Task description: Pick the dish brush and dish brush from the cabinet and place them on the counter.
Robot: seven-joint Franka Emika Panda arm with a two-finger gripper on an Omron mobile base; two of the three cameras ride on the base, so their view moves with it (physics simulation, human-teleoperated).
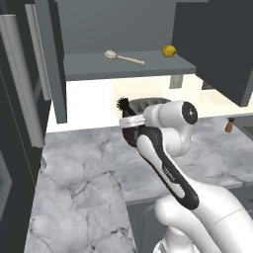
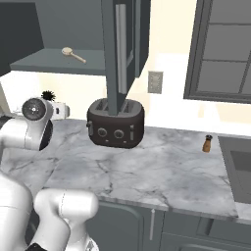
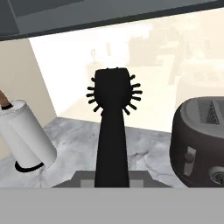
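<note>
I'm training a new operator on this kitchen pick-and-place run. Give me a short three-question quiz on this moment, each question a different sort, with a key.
1. True or false: the black dish brush lies on the cabinet shelf.
2. Multiple choice: what shares the shelf with the cream dish brush? A) a pepper grinder B) a small yellow ball C) a paper towel roll
3. Fill in: the appliance on the counter below the open cabinet door is a dark ____.

Key
1. False: the gripper is closed on its handle, above the counter.
2. B: the yellow ball.
3. Toaster.
</note>
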